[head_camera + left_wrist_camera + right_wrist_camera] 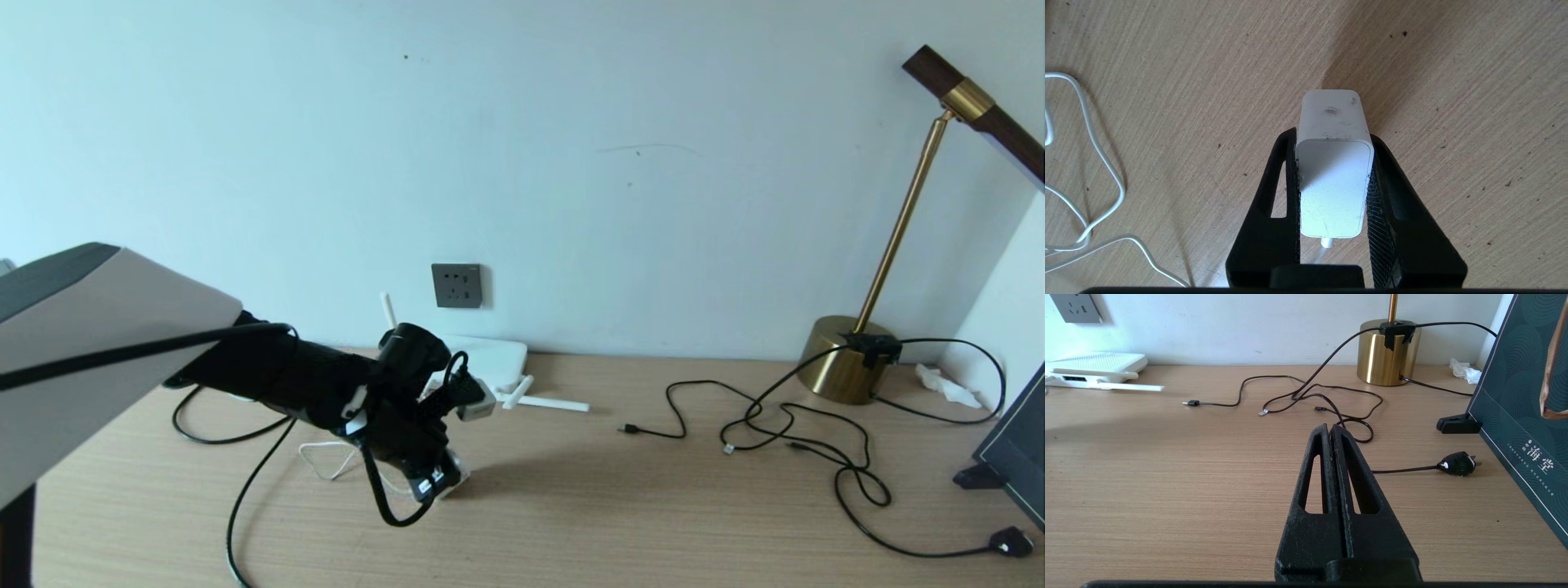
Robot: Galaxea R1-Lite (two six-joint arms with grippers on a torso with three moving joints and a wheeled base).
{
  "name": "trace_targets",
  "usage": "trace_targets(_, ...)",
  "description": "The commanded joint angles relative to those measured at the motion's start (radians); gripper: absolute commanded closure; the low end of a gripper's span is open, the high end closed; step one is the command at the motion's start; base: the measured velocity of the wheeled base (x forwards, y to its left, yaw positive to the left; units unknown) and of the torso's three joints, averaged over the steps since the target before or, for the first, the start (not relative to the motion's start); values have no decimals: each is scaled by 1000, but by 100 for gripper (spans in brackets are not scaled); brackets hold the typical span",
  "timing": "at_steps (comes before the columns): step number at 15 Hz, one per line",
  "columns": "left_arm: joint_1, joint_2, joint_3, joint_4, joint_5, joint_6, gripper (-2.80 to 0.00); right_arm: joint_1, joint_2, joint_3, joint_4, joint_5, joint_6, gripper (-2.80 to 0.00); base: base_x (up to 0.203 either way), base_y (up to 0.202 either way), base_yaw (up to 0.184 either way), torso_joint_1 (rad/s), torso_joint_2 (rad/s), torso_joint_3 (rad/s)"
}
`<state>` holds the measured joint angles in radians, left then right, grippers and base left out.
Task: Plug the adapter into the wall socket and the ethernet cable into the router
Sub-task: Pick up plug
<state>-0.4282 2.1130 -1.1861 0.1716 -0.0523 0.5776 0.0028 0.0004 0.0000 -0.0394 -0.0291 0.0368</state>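
your left tool (1333, 163) is pinching the adapter (1331, 163) between its two black, rough-padded fingers (1378, 204), low over the wood-grain bench (1453, 102). the adapter is a smooth white rounded block with faint scuffs on its far face, and its thin white cord (1094, 163) leaves the near end and curls loosely on the bench beside it. in the head view the left tool (437, 482) sits in front of the flat white router (490, 359), one of whose stick antennas lies along the bench. the dark grey square wall socket (456, 285) is on the pale wall just above the router. your right tool (1333, 433) hovers over the bench with its tapered black fingers pressed together, holding nothing.
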Motion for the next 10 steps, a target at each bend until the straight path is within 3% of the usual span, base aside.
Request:
trace_targets(1,-6,-1,14,3,0,2,0,0,1,11,-1,0,0,0,0,0,0,0,0,0)
trace_targets(6,-7,-37,25,-12,-11,-7,0,0,0,11,0,0,0,0,0,0,0,0,0,0)
trace_targets(10,-6,-92,69,-197,-8,-170,0,0,0,11,-1,0,0,0,0,0,0,0,0,0)
